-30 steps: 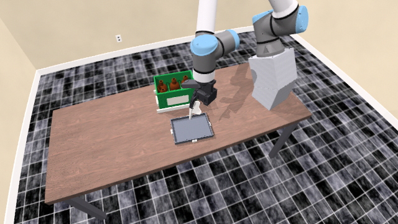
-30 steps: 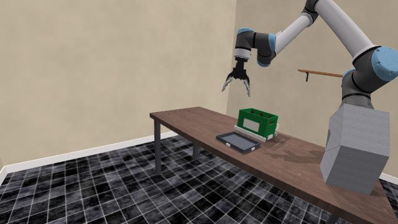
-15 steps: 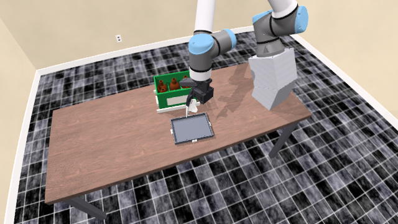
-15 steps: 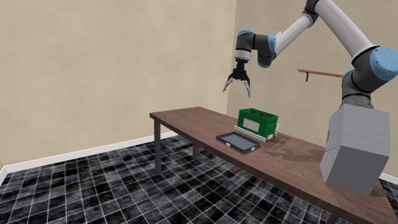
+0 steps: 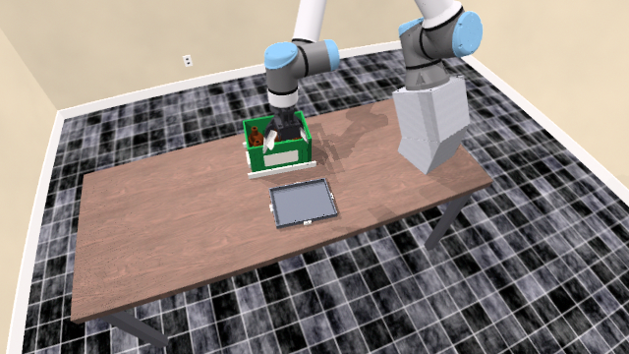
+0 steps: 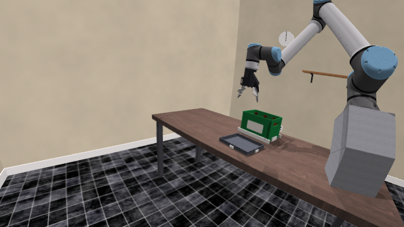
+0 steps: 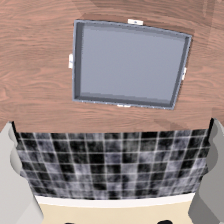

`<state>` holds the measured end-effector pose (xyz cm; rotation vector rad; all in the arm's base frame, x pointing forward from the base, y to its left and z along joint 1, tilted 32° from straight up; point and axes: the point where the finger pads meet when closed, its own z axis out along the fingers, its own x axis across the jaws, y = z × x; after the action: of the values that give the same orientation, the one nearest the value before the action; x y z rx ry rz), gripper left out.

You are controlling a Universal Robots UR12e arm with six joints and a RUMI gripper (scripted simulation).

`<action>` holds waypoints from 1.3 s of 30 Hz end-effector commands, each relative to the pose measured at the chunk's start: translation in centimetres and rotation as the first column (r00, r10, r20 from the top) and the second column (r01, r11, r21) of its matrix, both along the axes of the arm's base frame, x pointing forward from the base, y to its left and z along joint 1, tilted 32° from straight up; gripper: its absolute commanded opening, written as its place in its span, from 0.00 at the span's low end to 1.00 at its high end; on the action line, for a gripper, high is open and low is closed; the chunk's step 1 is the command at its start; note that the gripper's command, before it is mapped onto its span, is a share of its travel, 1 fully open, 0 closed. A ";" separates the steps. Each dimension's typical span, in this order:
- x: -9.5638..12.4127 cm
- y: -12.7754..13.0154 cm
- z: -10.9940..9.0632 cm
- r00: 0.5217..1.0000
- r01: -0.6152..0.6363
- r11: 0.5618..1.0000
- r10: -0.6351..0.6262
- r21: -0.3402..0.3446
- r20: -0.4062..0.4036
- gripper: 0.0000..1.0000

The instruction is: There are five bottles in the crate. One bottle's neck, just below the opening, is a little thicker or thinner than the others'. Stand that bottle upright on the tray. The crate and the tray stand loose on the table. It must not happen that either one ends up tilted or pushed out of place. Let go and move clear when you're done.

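Pale fingers (image 5: 270,141) (image 6: 255,93) of the tool (image 5: 286,146) (image 6: 248,99) (image 7: 114,124) stand wide apart with nothing between them. Below the tool, the green crate (image 5: 256,159) (image 6: 265,130) sits upright on the surface (image 5: 172,221) (image 6: 196,123) (image 7: 30,75), a white strip (image 5: 282,170) (image 6: 252,135) just beside its long wall. Brown bottles (image 5: 255,135) (image 6: 265,116) show inside, beneath the tool and off to its side, some partly hidden; which has the odd neck I cannot tell. Lower than the tool and off to one side, past the strip, the tray (image 5: 304,204) (image 6: 242,143) (image 7: 131,65) lies flat, bare of bottles.

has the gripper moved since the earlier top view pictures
Yes. In the top view the gripper has shifted left and away from the tray, now overlapping the green crate.
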<state>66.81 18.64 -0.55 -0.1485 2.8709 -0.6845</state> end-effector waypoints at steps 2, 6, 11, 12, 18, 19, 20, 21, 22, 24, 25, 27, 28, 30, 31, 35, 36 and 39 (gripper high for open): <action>1.2 -6.5 2.4 0.979 0.179 0.983 -0.182 0.043 0.088 1.00; 1.5 -11.4 4.1 0.937 0.307 0.948 -0.316 0.081 0.150 1.00; 1.4 -16.3 5.7 0.872 0.426 0.896 -0.443 0.124 0.206 1.00; 1.3 -17.6 6.2 0.852 0.456 0.880 -0.475 0.136 0.221 1.00; 0.4 -24.4 8.5 0.716 0.599 0.773 -0.634 0.209 0.291 1.00; 0.2 -25.2 8.7 0.697 0.615 0.758 -0.652 0.218 0.299 1.00; 0.1 -25.9 9.0 0.680 0.628 0.745 -0.666 0.227 0.305 1.00; -0.1 -26.5 9.2 0.667 0.638 0.734 -0.678 0.233 0.310 1.00; -0.2 -26.9 9.3 0.656 0.645 0.726 -0.686 0.238 0.314 1.00; -0.3 -27.4 9.5 0.644 0.654 0.716 -0.696 0.244 0.318 1.00; -0.3 -27.4 9.5 0.644 0.654 0.716 -0.696 0.244 0.318 1.00; -0.3 -27.5 9.5 0.641 0.656 0.714 -0.698 0.245 0.319 1.00; -0.3 -27.6 9.5 0.640 0.656 0.713 -0.699 0.246 0.320 1.00; -0.3 -27.6 9.5 0.639 0.657 0.713 -0.699 0.246 0.320 1.00; -0.3 -27.6 9.5 0.639 0.657 0.713 -0.699 0.246 0.320 0.00; -0.3 -27.6 9.5 0.639 0.657 0.713 -0.699 0.246 0.320 0.00; -0.3 -27.6 9.5 0.639 0.657 0.713 -0.699 0.246 0.320 0.00; -0.3 -27.6 9.5 0.639 0.657 0.713 -0.699 0.246 0.320 0.00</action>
<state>66.45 -8.95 8.92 1.0342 2.4894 -0.5661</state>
